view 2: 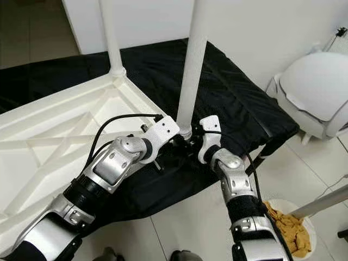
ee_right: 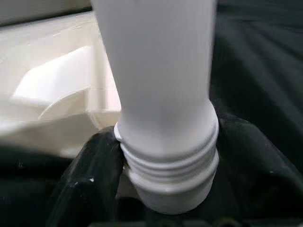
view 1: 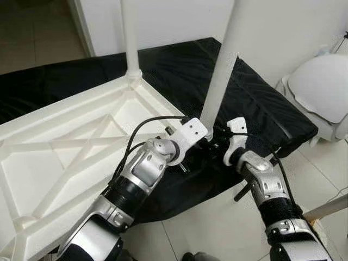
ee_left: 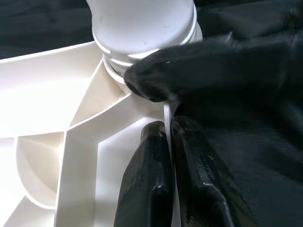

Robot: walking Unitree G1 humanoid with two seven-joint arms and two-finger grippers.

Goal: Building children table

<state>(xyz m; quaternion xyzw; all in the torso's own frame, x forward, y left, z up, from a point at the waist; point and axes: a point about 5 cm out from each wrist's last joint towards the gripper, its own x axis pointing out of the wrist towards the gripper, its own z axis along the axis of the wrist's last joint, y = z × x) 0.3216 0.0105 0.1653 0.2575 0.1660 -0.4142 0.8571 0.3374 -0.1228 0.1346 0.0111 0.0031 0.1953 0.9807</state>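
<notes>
A white plastic table top (view 1: pixel 65 141) lies upside down on a black cloth (view 1: pixel 261 109). One white leg (view 1: pixel 129 32) stands in its far corner. A second white leg (view 1: pixel 220 70) stands upright at the near corner, its threaded end (ee_right: pixel 170 165) at the corner socket. My right gripper (ee_right: pixel 170 191) is shut around that threaded base, one black finger on each side. My left gripper (ee_left: pixel 168 127) is beside the same corner, its two black fingers (ee_left: pixel 147 179) pressed together on the thin rim of the table top (ee_left: pixel 80 137).
The cloth's edge hangs over tiled floor (view 1: pixel 217 223) near my arms. A white rounded lidded object (view 1: pixel 321 92) stands to the right by the wall. A bowl of yellow-brown pieces (view 2: pixel 291 228) and a slanted rod (view 2: pixel 326 201) are on the floor at the lower right.
</notes>
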